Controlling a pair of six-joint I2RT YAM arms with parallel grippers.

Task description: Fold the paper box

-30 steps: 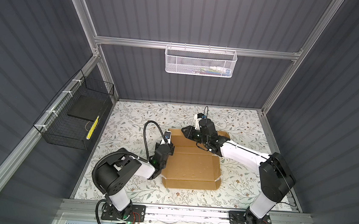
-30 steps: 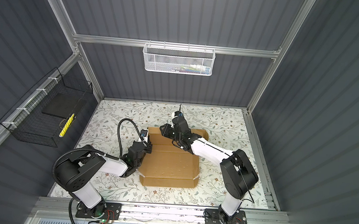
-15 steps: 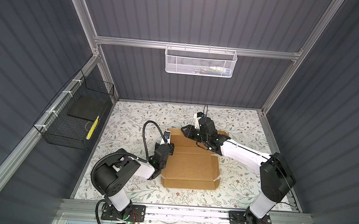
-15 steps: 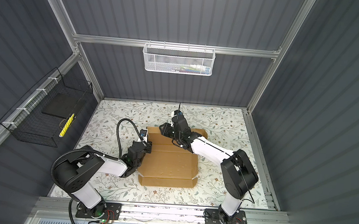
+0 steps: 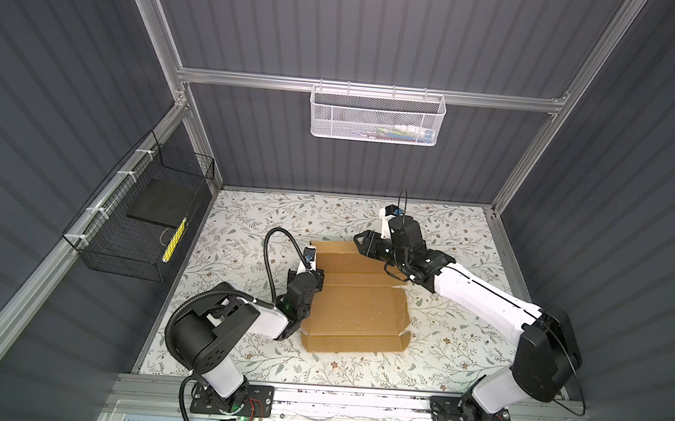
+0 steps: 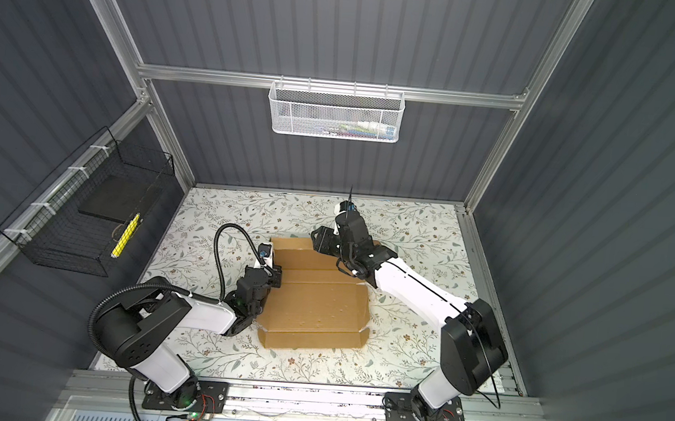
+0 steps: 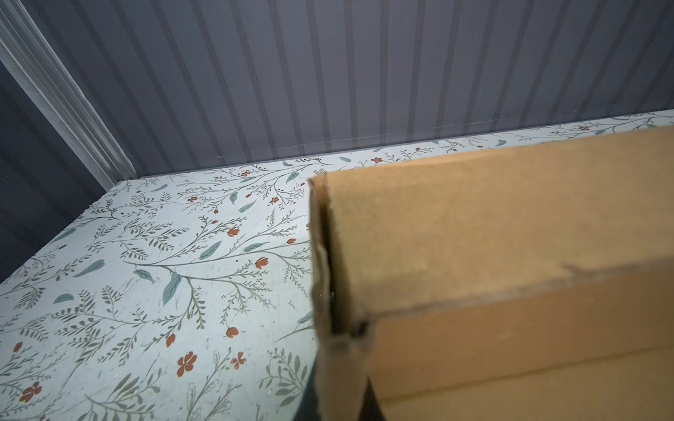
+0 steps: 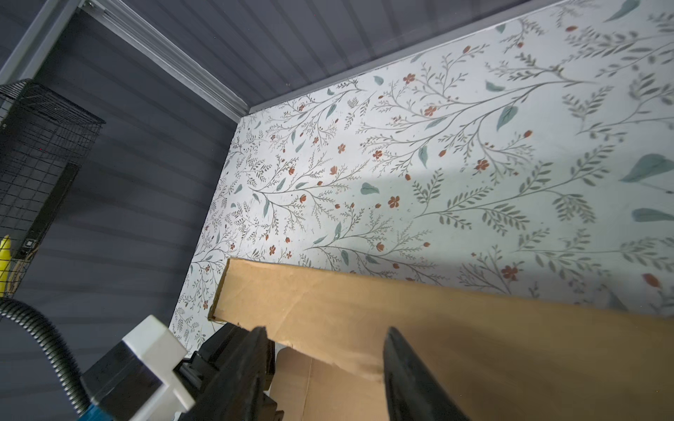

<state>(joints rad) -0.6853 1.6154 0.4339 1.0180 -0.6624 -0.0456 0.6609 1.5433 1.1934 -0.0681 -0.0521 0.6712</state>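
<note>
Grey ribbed walls closed around a floral worktop (image 5: 243,220). A black wire basket (image 5: 139,219) hung on the left wall and a white basket (image 5: 373,114) on the back rail. Near the middle of the worktop lay the box (image 5: 356,313). It was brown cardboard, partly folded, with its wide panel flat and its far flap (image 8: 364,302) raised. The left hand (image 5: 316,279) was at the box's left edge and was closed tight on the side flap (image 7: 328,291), which filled the near part of the left wrist view. The right hand (image 5: 362,243) was near the middle of the box's far flap. Its fingers (image 8: 405,368) stood clearly apart with the far flap's edge across the gap. They did not pinch it, as far as could be seen.
</note>
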